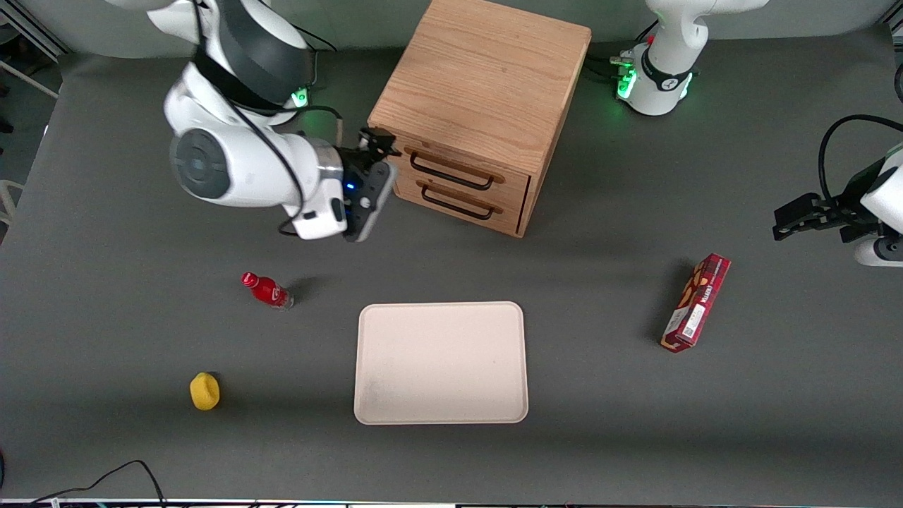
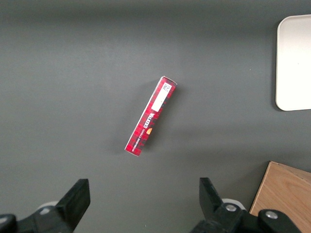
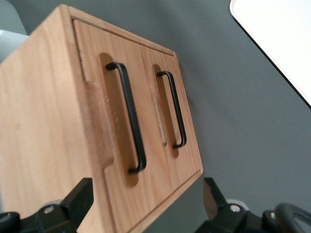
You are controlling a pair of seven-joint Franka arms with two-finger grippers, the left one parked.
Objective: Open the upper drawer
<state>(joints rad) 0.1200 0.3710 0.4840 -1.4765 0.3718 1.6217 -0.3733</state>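
a dark grey matte desk [image 1: 578,451] fills the scene under even light, soft shadows falling beside whatever stands on it.

The upper drawer [image 1: 462,166], light oak with a thin black wire handle [image 1: 451,172], sits fully closed above its matching twin.

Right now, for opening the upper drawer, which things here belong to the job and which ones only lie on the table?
Belongs to the job:
- upper drawer, shut, with its black handle
- gripper, open, beside the cabinet, not yet on the handle

Just lying about:
- lower drawer
- red bottle
- yellow object
- tray
- red box
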